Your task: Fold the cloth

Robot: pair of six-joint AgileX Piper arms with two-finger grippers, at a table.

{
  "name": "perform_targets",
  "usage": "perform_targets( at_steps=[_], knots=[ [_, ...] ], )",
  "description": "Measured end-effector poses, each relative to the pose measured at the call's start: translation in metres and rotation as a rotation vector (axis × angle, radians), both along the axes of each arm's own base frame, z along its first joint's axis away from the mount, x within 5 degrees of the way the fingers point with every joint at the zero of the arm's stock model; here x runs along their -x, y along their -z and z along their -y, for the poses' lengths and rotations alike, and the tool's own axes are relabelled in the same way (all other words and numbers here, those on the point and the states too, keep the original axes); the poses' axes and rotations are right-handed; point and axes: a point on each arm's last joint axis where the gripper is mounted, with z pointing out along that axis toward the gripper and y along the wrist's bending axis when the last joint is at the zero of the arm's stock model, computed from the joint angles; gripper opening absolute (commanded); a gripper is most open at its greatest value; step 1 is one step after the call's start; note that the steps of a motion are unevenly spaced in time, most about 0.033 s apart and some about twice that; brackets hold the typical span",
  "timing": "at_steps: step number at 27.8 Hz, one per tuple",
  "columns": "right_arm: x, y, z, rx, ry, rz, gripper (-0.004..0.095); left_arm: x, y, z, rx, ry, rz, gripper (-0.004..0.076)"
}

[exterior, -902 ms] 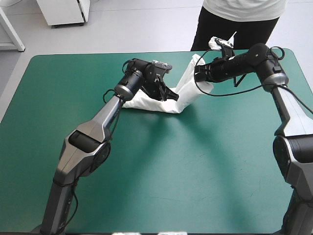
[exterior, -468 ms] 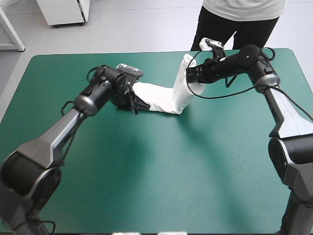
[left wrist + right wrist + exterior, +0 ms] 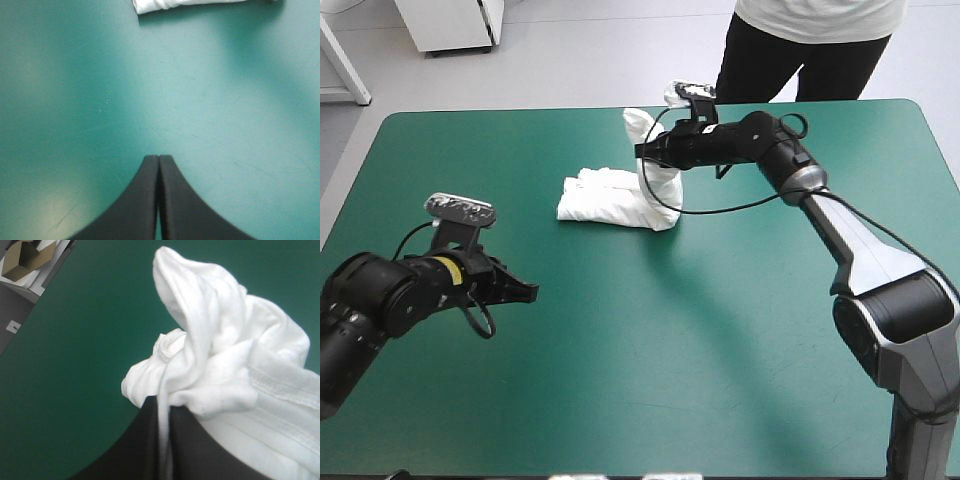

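The white T-shirt (image 3: 603,195) lies as a folded bundle on the teal-green cover, left of the table's middle and toward the far edge. One end of it stands lifted above the bundle's right side, and my right gripper (image 3: 644,153) is shut on that end. In the right wrist view the T-shirt (image 3: 230,360) bunches ahead of the right gripper (image 3: 165,407), with a strip of cloth pinched between the black fingers. My left gripper (image 3: 526,292) is shut and holds nothing, well above the cover toward the near left. From the left gripper (image 3: 158,161) the T-shirt (image 3: 170,5) shows far ahead.
The table's far edge (image 3: 550,109) runs a short way behind the T-shirt. Bare teal-green cover (image 3: 720,340) stretches from the bundle to the near edge. A table edge (image 3: 47,282) shows past the cloth in the right wrist view.
My left gripper has left the T-shirt and pulled back to the near left. My right gripper has carried the lifted end leftward, over the bundle.
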Motion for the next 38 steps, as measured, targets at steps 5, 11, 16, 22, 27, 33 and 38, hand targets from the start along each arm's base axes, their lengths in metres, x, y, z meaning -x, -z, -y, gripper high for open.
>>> perform_targets(
  at_steps=[5,11,16,22,27,33,38],
  knots=[
    [-0.004,0.034,-0.040,-0.008,-0.002,-0.005,-0.0017,0.027,-0.005,-0.012,0.021,-0.008,0.035,-0.0010],
    [-0.012,0.088,-0.079,0.018,-0.036,-0.057,0.0092,0.034,-0.002,-0.012,0.054,-0.018,-0.015,-0.0010],
    [-0.019,0.096,-0.091,0.022,-0.092,-0.069,0.0596,0.036,-0.002,-0.008,0.101,-0.010,-0.040,-0.0010],
    [-0.014,0.064,-0.092,0.004,-0.165,-0.114,0.0629,0.036,-0.001,-0.007,0.118,-0.007,-0.051,-0.0010],
    [-0.014,0.043,-0.070,0.078,-0.140,-0.162,0.0586,0.037,-0.001,-0.006,0.129,-0.005,-0.057,-0.0010],
    [-0.024,0.028,-0.001,0.239,-0.050,-0.251,0.0586,0.036,-0.003,-0.002,0.176,0.004,-0.050,-0.0010],
    [-0.035,0.030,0.030,0.260,0.002,-0.289,0.0586,0.033,-0.006,0.000,0.202,0.008,0.002,-0.0010]
  ],
)
